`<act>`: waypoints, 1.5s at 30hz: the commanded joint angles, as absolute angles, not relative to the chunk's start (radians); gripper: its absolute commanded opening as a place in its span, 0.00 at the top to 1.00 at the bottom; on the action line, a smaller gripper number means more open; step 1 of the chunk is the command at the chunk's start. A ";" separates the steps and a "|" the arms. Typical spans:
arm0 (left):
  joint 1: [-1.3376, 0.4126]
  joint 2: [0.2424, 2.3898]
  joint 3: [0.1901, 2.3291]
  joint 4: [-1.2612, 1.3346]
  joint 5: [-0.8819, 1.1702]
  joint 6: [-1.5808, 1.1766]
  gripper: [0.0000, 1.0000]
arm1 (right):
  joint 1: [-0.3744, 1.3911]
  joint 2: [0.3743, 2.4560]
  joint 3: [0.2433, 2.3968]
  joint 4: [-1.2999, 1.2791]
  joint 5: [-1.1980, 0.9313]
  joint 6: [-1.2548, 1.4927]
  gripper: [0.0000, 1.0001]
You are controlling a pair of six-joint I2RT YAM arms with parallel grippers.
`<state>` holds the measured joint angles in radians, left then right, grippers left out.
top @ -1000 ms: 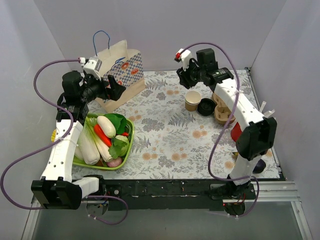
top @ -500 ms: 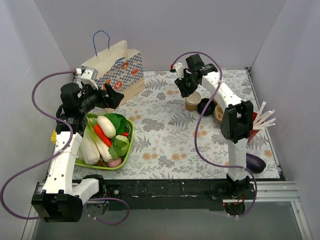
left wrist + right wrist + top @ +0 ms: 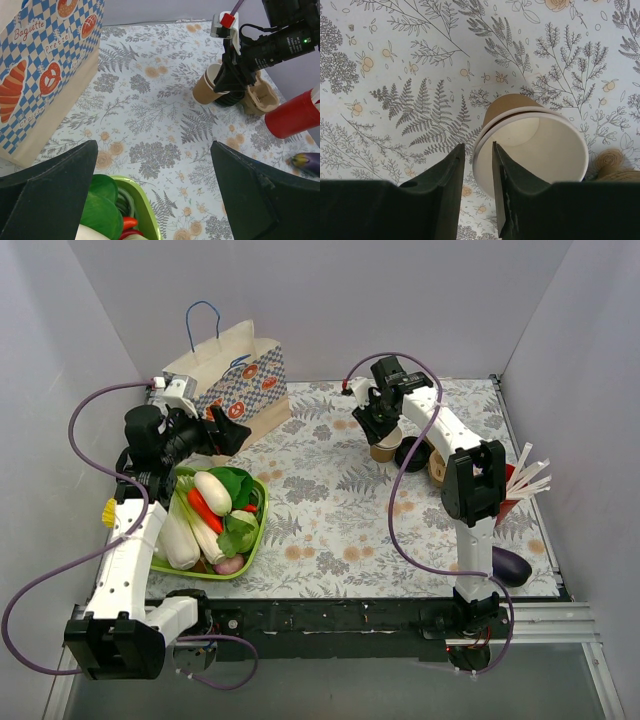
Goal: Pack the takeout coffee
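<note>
The tan paper cup (image 3: 385,448) stands open and lidless on the floral cloth at the back right. Its black lid (image 3: 412,453) lies right beside it. My right gripper (image 3: 378,430) is down at the cup's left rim. In the right wrist view the cup (image 3: 535,145) shows its white inside, and the gripper (image 3: 478,147) straddles the rim, one finger outside and one inside, jaws narrowed with a small gap left. My left gripper (image 3: 152,150) is wide open and empty, hovering over the tray's far edge. From there I also see the cup (image 3: 207,87).
A brown cup carrier (image 3: 445,462) sits right of the lid. A red cup of white sticks (image 3: 295,115) and an eggplant (image 3: 512,565) are at the right edge. A paper bag (image 3: 235,380) stands back left. A green tray (image 3: 258,525) of vegetables lies front left.
My right arm has dropped from above the cup to its rim. My left gripper has barely moved and stays open.
</note>
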<state>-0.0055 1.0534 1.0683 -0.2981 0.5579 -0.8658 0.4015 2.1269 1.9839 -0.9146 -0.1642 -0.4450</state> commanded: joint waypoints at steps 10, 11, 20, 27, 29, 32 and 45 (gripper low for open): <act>-0.002 1.043 1.043 -0.261 0.577 -0.891 0.02 | 0.403 2.072 1.954 -0.922 -0.150 -0.448 0.82; -0.002 1.042 1.042 -0.261 0.578 -0.893 0.02 | 0.403 2.071 1.959 -0.920 -0.149 -0.448 0.84; -0.002 1.046 1.019 -0.241 0.600 -0.902 0.02 | 0.402 2.045 1.965 -0.923 -0.127 -0.454 0.97; -0.002 1.058 1.003 -0.227 0.626 -0.911 0.02 | 0.402 2.028 1.962 -0.925 -0.127 -0.457 0.84; -0.002 1.058 1.002 -0.226 0.630 -0.914 0.02 | 0.403 2.029 1.956 -0.925 -0.126 -0.456 0.83; -0.002 1.057 0.996 -0.224 0.632 -0.916 0.02 | 0.403 2.033 1.942 -0.923 -0.124 -0.462 0.76; -0.002 1.043 0.983 -0.236 0.632 -0.908 0.02 | 0.403 2.040 1.960 -0.943 -0.187 -0.482 0.68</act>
<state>-0.0055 1.0634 0.9916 -0.2390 0.6182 -0.9154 0.4015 2.0743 1.9388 -0.9195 -0.1360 -0.4603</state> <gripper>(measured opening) 0.981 0.315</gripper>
